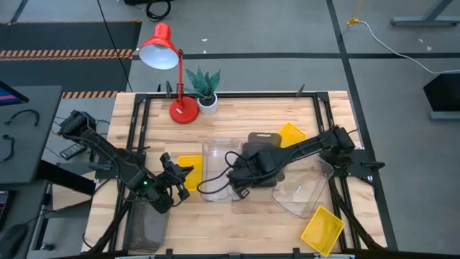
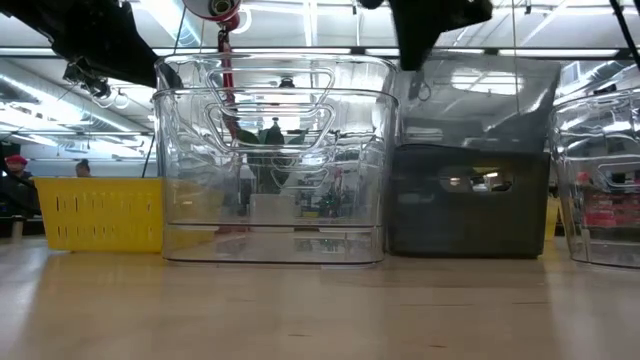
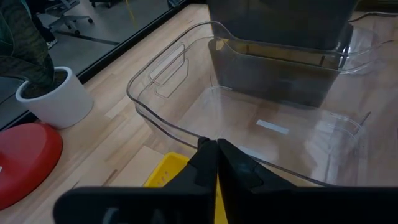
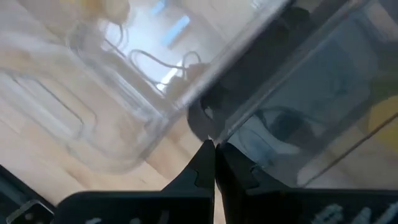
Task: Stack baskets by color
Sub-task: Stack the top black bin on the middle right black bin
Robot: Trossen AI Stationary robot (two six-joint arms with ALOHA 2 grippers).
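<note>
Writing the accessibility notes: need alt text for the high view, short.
Overhead view of a wooden table: the right gripper, shut, reaches over a clear basket at centre, and the left gripper, shut, sits by a yellow basket. Another clear basket, a dark grey basket and two more yellow ones lie around; a red desk lamp and potted plant stand at the far edge.

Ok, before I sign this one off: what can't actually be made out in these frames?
- Right gripper: high view hides its fingertips under its own arm; whether it pinches the clear basket's rim is unclear.
- Dark grey basket: high view, mostly covered by the right arm.
- Yellow basket by the left gripper: partly hidden by that gripper.
- Grey bin: far end hidden by the left arm in the high view.
</note>
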